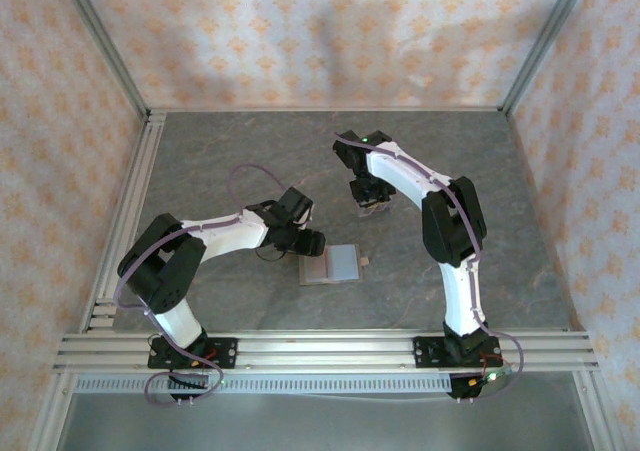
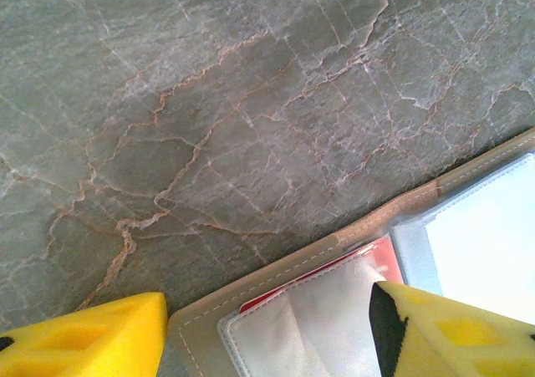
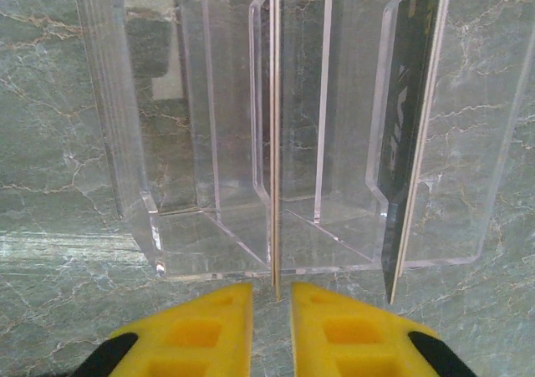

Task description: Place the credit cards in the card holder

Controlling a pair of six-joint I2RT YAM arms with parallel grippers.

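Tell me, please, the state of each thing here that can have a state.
card holder: open, lying flat.
red card: tucked in a clear sleeve of the holder.
clear stand: upright, holding two cards.
middle card: on edge in a slot.
right-side card: on edge in a slot.
left hand: open, at the holder's corner.
right hand: nearly closed around the middle card; grip unclear.

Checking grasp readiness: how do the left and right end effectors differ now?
The left end effector stands partly open; the right end effector is nearly closed. The left straddles the opened card holder on the table; the right flanks an edge-on credit card in the clear stand. Both have yellow fingers.
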